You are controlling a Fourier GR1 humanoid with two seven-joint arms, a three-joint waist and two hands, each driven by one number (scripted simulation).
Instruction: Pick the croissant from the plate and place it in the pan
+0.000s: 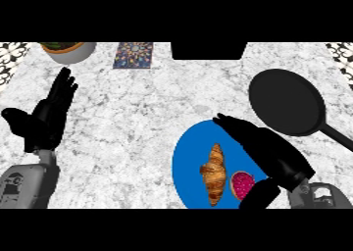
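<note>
- Two hands show; nearest, the right hand hangs open over the blue plate, fingers straight toward eleven o'clock, thumb at its six, holding nothing.
- On that plate the croissant lies just at the hand's eight o'clock, long axis running twelve to six; a red-topped pastry sits beside it at its four.
- Farther left, the left hand rests open, fingers up, well apart, so the right looks the likelier picker.
- Farthest, the black pan lies at the croissant's one o'clock.
</note>
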